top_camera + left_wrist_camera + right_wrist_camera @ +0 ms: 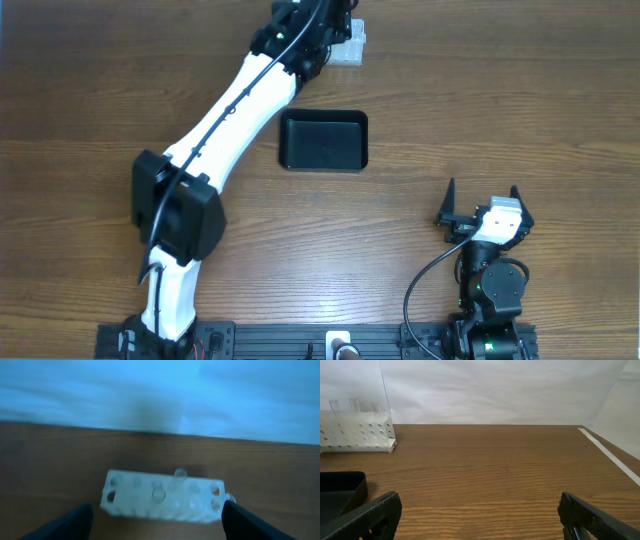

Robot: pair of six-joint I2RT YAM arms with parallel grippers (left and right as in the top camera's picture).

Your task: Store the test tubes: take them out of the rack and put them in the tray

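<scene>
A white test tube rack [162, 496] stands at the far edge of the table, with clear tubes [179, 474] upright in it. In the top view the rack [352, 45] pokes out from under the left arm's wrist. My left gripper [157, 522] hovers over the rack, open, fingers wide to either side of it, holding nothing. The black tray [323, 140] lies empty at the table's middle. My right gripper [482, 196] rests open near its base, well away from rack [356, 431] and tubes [354, 405]; the tray's corner [342, 490] shows close by.
The wooden table stretches bare around the tray. A pale backdrop rises behind the rack at the far edge. A strip of white tape [610, 456] runs along the table on the right.
</scene>
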